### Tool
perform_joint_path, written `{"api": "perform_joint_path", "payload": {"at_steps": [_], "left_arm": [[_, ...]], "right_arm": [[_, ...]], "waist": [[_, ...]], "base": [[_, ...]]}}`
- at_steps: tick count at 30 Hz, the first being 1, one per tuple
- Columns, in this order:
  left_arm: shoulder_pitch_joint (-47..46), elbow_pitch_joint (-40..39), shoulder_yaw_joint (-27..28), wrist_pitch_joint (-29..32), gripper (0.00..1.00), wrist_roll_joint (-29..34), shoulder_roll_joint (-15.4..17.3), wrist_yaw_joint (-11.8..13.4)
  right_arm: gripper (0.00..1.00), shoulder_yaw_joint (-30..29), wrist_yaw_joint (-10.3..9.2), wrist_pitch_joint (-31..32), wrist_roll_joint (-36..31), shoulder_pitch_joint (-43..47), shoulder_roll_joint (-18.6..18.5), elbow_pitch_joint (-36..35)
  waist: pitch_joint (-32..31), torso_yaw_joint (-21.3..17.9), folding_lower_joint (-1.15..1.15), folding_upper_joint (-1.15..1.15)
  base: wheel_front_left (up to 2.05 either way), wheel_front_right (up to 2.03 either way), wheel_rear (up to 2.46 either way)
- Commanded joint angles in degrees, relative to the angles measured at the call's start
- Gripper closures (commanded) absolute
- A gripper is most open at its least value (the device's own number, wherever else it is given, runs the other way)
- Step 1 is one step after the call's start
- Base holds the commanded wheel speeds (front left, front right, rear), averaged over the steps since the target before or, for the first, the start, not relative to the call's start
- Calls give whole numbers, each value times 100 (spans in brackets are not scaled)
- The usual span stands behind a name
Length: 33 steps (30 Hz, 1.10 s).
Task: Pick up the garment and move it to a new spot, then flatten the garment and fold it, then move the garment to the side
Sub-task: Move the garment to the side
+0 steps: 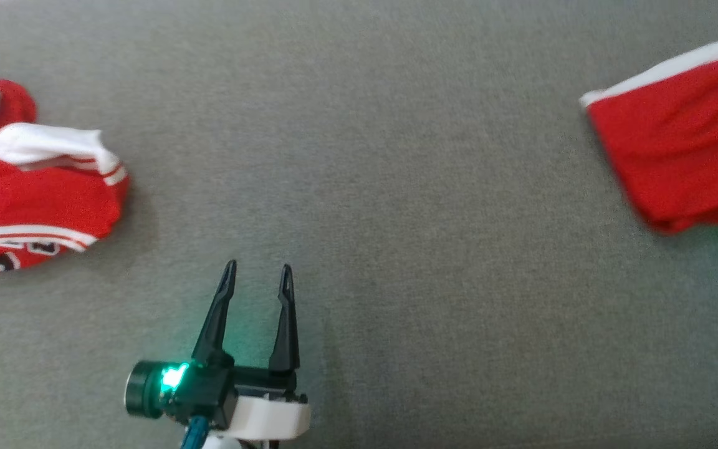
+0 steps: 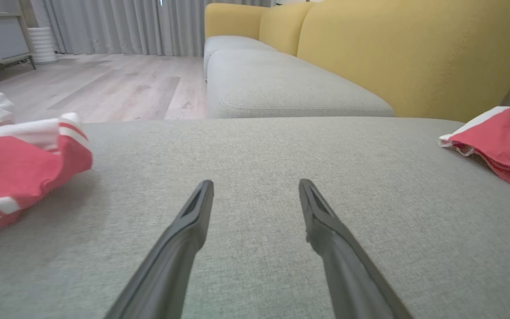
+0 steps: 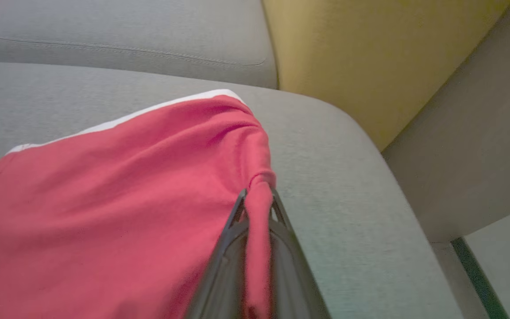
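Red garment [image 3: 126, 190], creased, white band along one edge, lies near the right edge of the grey seat cushion [image 1: 384, 187], a fold pinched in the closed right gripper [image 3: 258, 197]; left gripper [image 1: 258, 275] gapes empty mid-cushion.

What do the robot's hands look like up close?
The left gripper has two long black tapering fingers, slotted near the tips, on a black body with a green light, a white wrist shell and a teal cable. The right gripper has dark grey fingers.
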Motion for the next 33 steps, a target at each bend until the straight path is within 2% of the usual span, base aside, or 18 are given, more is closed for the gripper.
{"api": "perform_joint_path", "payload": {"at_steps": [1,7,8,9,10,13,16,22,26,33], "left_arm": [[-136,-117,129,-28,0,37,-11,-34],[-318,-23,151,-28,0,89,-11,-110],[-337,-13,144,-28,0,95,-11,-124],[-355,-2,140,-28,0,99,-11,-138],[-370,11,137,-28,0,101,-11,-151],[-400,55,137,-28,0,93,-11,-164],[-384,86,143,-28,0,47,-11,-144],[-207,180,180,-28,0,-226,-11,-77],[5,169,247,-28,0,-332,-11,-10],[473,116,487,-28,0,-350,-11,151]], "right_arm": [[100,-20,37,-105,-26,-88,-329,17],[100,-180,37,-242,-206,-502,-629,548],[92,-202,37,-262,-262,-558,-645,636],[65,-218,37,-278,-320,-606,-639,723],[0,-248,37,-298,-400,-659,-637,823],[0,-384,37,-351,-739,-804,-562,1059],[0,-697,37,-362,-1227,-852,-400,835],[0,-1333,37,-365,-1846,70,491,-171],[0,-1310,37,-365,-1980,904,1056,-958],[0,-962,37,-366,-1835,2135,1942,-1978]], "waist": [[210,-165,-1,0],[354,-261,-1,0],[359,-272,-1,0],[357,-281,-1,0],[348,-287,-1,0],[268,-293,-1,0],[141,-288,-1,0],[-415,-185,-1,0],[-889,-69,-1,0],[-1734,178,-1,0]], "base": [[0,0,0],[0,0,0],[0,0,0],[0,0,0],[0,0,0],[0,0,0],[0,0,0],[0,0,0],[0,0,0],[0,0,0]]}}
